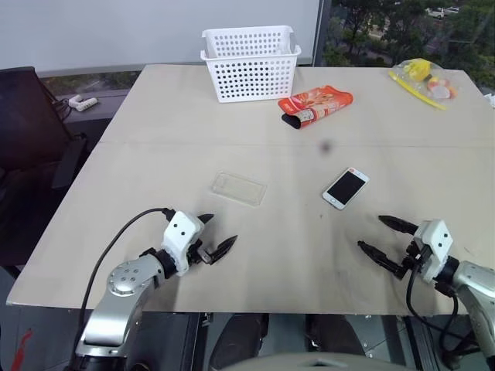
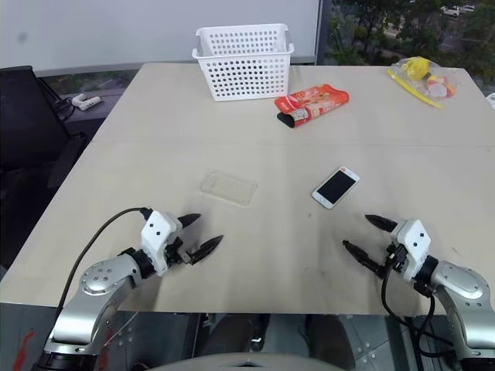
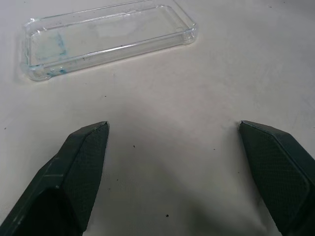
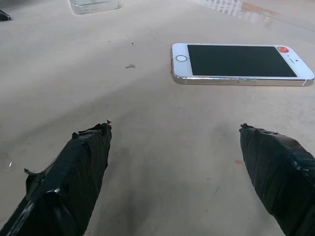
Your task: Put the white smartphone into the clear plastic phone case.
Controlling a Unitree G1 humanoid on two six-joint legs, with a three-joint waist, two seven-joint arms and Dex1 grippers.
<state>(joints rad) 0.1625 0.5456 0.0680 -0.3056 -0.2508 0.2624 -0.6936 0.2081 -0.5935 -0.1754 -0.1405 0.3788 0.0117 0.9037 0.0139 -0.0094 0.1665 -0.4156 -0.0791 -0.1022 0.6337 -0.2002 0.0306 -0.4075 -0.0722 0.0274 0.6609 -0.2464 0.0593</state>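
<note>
My right gripper (image 1: 387, 236) hangs low over the near edge of the bench (image 1: 155, 131) with its fingers spread wide and nothing between them. The phone (image 1: 346, 188) lies just ahead of it, screen up, flat on the bench, angled so its home-button end points toward me. My left gripper (image 1: 213, 236) is just as wide open and empty, and the case (image 1: 239, 188) sits a little beyond it, hollow side up by the look of its low rim.

The two things are well apart, so I judge the step in hand is picking up the phone. It lies flat with no lip to get under, so I'd bring the right fingers down astride its long edges, square to its tilt, and close on the white sides rather than the glass. A skewed approach would likely just push it across the bench. I'd keep the left gripper near the case, ready to pin it, since so light a shell will probably slide when the phone presses in.
</note>
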